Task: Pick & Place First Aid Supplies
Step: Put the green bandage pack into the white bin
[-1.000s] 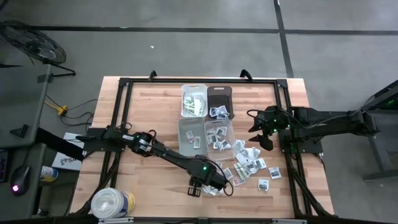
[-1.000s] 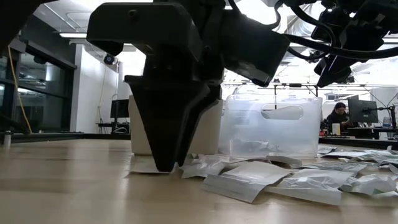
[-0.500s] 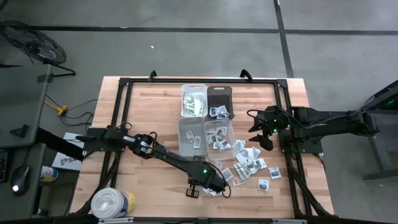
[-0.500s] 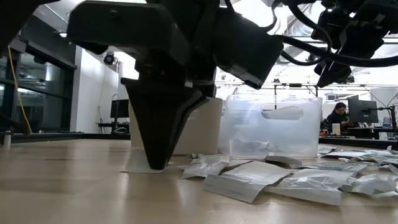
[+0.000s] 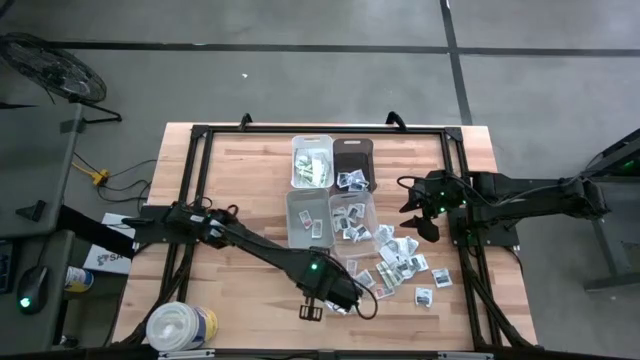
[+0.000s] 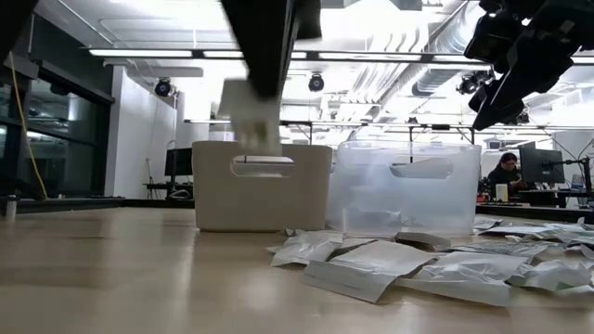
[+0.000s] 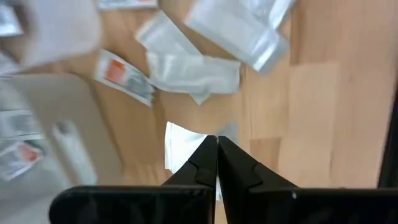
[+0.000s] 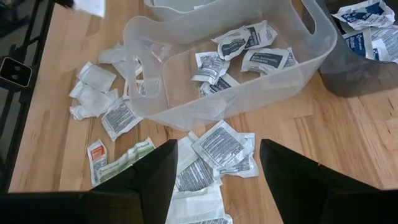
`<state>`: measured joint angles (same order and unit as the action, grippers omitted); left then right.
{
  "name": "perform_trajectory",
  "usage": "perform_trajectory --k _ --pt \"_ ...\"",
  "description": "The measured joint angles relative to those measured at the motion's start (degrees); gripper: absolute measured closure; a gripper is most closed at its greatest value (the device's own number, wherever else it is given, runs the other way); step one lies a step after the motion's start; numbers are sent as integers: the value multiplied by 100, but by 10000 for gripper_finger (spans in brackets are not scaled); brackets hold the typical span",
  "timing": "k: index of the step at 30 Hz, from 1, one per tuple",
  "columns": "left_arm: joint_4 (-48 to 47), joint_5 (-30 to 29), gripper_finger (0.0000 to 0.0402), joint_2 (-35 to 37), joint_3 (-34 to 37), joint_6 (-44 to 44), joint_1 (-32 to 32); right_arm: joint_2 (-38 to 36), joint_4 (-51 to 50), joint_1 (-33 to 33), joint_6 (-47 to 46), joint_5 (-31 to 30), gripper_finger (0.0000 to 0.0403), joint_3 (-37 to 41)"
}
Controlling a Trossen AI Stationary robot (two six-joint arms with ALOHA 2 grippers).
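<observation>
The left gripper [image 7: 216, 144] has its jaws pressed together on a white packet [image 7: 180, 148], pinched by one edge; most of the packet is hidden behind the fingers, and its print cannot be read. In the low view the same packet [image 6: 252, 119] hangs blurred above the desk [image 6: 111, 269], in front of a white bin [image 6: 262, 198]. The right gripper [image 8: 214, 163] waits near the desk's right edge, jaws partly open and empty, above loose packets [image 8: 221, 149]. Those show white with dark print, a few greenish. More packets lie inside a clear bin [image 8: 261, 84], and a dark bin [image 8: 367, 68] beside it is cut off.
</observation>
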<state>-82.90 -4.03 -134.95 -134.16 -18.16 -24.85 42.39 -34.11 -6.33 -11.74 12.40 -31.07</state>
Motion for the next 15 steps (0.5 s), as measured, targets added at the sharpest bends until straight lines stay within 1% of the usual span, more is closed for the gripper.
perform_trajectory --k 9,12,15 --pt "40 -812 400 602 -10 -8 71 -4 -2 0 8 -2 181 0" --pt "-7 -995 400 715 -10 198 176 -4 3 0 8 0 181 0" --pt "-122 -1033 401 791 -10 520 339 -4 4 0 6 0 181 0"
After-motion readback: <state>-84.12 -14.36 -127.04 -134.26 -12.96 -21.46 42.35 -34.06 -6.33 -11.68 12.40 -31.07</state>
